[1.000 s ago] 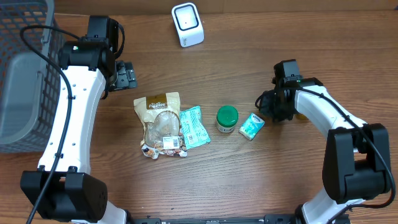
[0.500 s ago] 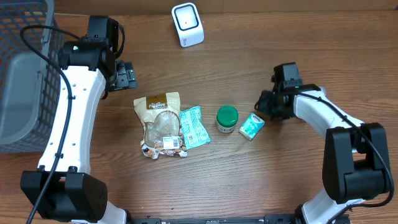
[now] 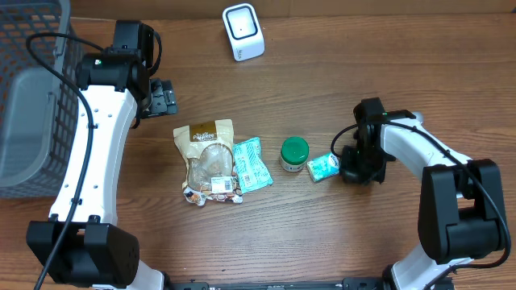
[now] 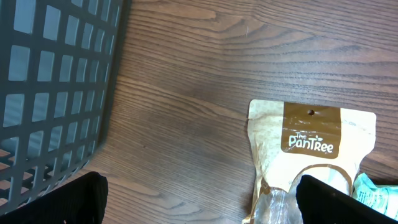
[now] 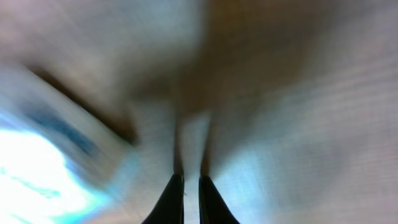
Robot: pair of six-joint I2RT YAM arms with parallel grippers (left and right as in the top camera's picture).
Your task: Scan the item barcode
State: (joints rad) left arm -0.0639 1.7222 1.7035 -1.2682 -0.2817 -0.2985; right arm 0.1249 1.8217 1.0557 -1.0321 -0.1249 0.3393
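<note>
At counter (image 3: 266,234) right, right claw (image 5: 189,180) closed to a sliver, gripping nothing, just beside teal packet (image 3: 321,167); at left, left claw (image 4: 200,186) spread wide, empty.

Grey grid basket (image 3: 24,89), white scanner (image 3: 243,32), tan-brown PanTree pouch (image 3: 208,157), teal sachet (image 3: 252,163), green-lidded jar (image 3: 294,151), teal-white box (image 3: 322,167), brown wood-grain table (image 3: 363,234).
</note>
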